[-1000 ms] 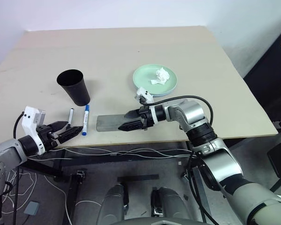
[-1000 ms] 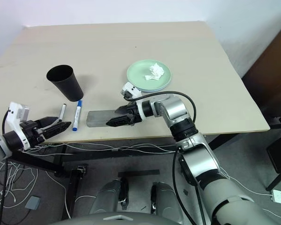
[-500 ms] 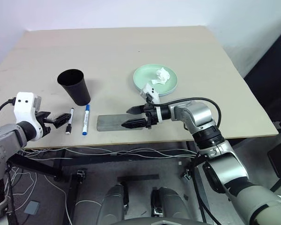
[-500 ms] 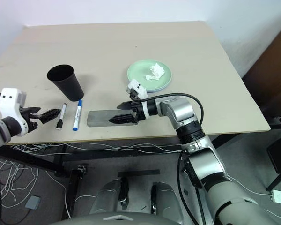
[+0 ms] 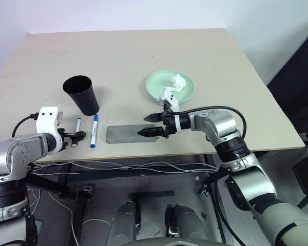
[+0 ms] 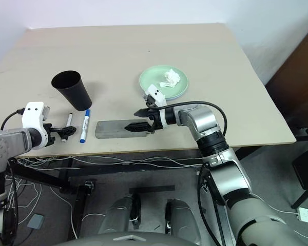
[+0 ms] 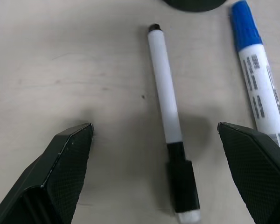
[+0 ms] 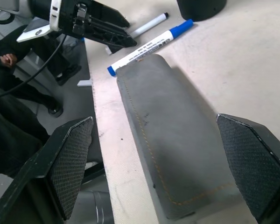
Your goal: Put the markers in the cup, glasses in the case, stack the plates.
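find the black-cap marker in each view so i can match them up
Left eye view: black-cap marker by the table's near edge, just left of the blue marker, at the left end effector.
Right eye view: same spot.
Left wrist view: centre, between the fingers.
Right wrist view: near the top, beyond the blue marker.
Shared landmark: the blue marker beside it.

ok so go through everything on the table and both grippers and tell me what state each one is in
black-capped marker: lying flat, capped, not gripped
blue-capped marker: lying flat, capped
cup: upright, no markers in it
case: lid shut, flat on the table
plates: stacked, green one on top
tissue: crumpled, on the top plate
left gripper: jaws open around the black-capped marker
right gripper: jaws open over the case
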Motion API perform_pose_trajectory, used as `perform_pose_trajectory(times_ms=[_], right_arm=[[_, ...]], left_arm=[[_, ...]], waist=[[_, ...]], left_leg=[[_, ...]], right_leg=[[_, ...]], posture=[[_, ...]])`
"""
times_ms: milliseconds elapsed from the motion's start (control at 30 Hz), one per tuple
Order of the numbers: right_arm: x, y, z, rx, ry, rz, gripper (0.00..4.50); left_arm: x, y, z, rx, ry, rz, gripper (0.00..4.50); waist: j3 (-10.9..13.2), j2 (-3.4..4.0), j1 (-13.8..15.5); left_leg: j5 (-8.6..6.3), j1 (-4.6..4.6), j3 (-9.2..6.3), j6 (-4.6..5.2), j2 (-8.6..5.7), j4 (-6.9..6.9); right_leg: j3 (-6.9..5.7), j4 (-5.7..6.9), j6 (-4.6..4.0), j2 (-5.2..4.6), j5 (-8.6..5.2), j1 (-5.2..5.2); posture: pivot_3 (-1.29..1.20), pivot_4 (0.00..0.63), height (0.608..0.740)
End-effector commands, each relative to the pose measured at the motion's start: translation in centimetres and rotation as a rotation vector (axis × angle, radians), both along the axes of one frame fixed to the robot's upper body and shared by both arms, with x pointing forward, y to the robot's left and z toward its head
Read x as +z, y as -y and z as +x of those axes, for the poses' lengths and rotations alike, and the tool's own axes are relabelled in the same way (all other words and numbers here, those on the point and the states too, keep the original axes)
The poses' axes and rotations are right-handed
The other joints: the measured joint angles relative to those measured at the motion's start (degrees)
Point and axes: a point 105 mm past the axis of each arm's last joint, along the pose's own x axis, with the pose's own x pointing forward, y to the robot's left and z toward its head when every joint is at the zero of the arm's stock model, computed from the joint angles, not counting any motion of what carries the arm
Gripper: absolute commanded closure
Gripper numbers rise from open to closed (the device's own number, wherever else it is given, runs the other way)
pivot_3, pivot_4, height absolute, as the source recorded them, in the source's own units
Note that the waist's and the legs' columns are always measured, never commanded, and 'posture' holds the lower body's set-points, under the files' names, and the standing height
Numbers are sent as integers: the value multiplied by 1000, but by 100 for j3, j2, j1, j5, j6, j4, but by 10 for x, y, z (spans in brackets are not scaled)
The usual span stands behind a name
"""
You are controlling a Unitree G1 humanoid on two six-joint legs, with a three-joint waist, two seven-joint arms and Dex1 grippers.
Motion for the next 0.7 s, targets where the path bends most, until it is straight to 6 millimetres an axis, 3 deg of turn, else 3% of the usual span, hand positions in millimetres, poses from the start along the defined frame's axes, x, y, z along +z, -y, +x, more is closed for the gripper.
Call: perform_pose_trajectory(times_ms=[33, 100, 200, 600, 700], right_arm=[[13, 1, 1, -5, 36, 41, 44], [13, 1, 1, -8, 36, 39, 44], [13, 1, 2, -13, 38, 35, 0], [10, 4, 4, -28, 33, 25, 0], [10, 5, 6, -35, 34, 20, 0]], left_arm=[[-2, -8, 5, 40, -25, 30, 0], [-5, -9, 5, 36, -46, 46, 0], [-6, -9, 5, 30, -60, 54, 594], [-16, -15, -4, 66, -106, 41, 4467], [-16, -20, -4, 80, -107, 52, 4488]], waist=[[0, 0, 0], [0, 1, 0], [0, 1, -7], [-1, 2, -31], [-1, 2, -33]], left_leg=[[0, 3, 0, 0, 0, 0], [0, 9, 1, 0, 0, 0], [-1, 21, 0, -2, 0, 0], [-1, 22, 2, -2, 1, 0], [-1, 23, 3, -2, 1, -1]], right_leg=[[0, 1, 0, 0, 0, 2], [0, 2, 0, 0, 0, 8], [1, 6, 0, 0, 0, 16], [5, 7, 0, -1, 0, 14], [6, 7, 0, -1, 0, 15]], posture=[[0, 150, 740], [0, 150, 740], [0, 150, 740], [0, 150, 740], [0, 150, 740]])
